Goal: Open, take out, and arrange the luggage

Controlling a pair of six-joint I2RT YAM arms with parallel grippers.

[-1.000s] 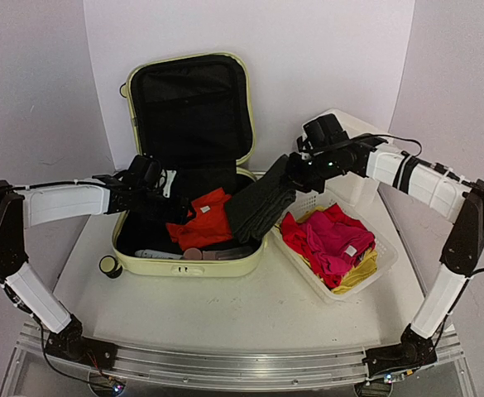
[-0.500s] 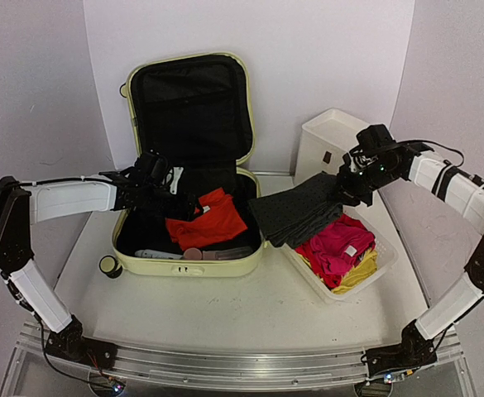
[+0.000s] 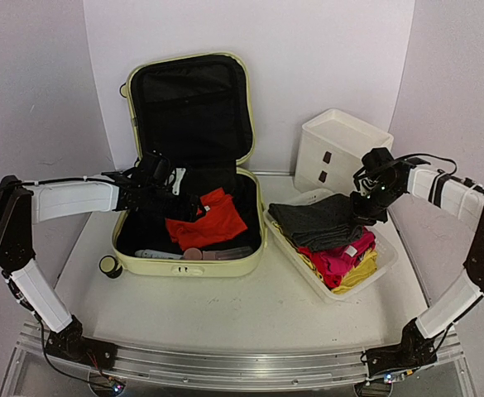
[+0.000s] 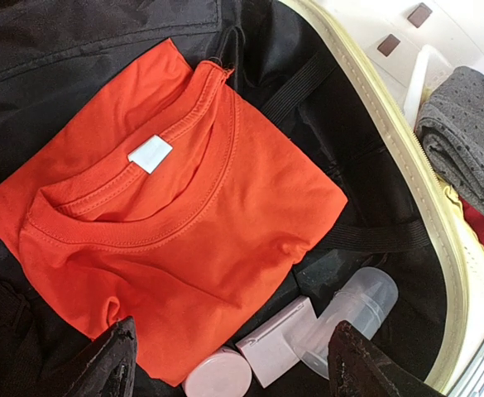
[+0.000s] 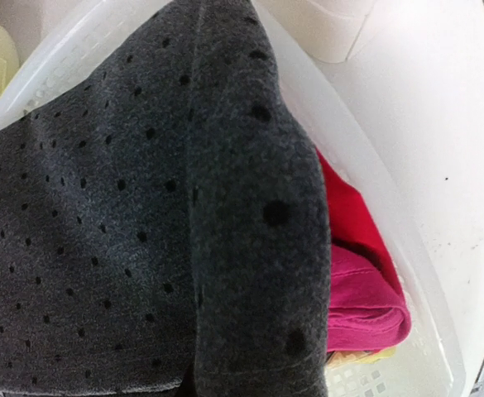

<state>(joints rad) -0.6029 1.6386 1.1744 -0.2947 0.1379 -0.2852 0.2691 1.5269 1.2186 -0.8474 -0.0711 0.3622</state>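
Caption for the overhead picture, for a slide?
Right gripper holds a grey garment over the basket; open left gripper hovers above an orange shirt in the luggage.

Cloth (image 3: 316, 220) in basket (image 3: 308, 274), right of luggage (image 3: 188, 265)

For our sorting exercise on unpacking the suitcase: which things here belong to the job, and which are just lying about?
Belongs to the job:
pale yellow-green suitcase
orange T-shirt inside it
toiletry containers beside the shirt
grey dotted garment held by the right pincer
white mesh basket holding pink clothes

Just lying about:
white drawer box behind the basket
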